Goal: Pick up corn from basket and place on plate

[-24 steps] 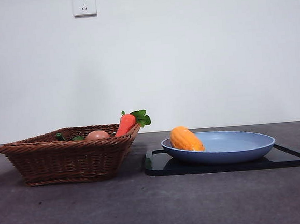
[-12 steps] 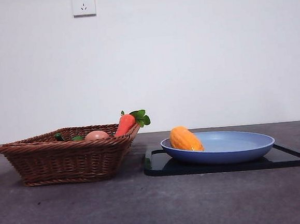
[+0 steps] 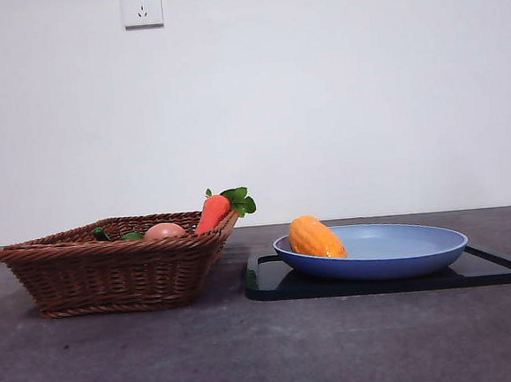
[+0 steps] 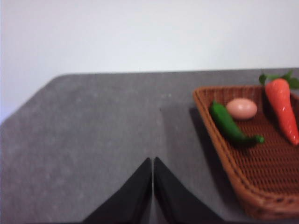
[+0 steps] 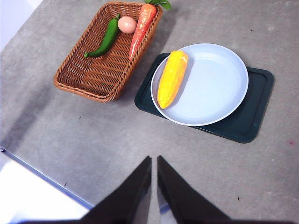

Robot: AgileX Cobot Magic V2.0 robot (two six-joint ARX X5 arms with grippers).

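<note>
Corn (image 5: 172, 78) full-length on plate (image 5: 219, 88) in right wrist view, foreshortened in front; both end effectors together.

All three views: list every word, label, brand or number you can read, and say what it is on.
None can be read.
Wall socket: a tiny mark near its top edge, too small to read.
Corn, plate, tray, basket, carrot: no print or labels visible.
</note>
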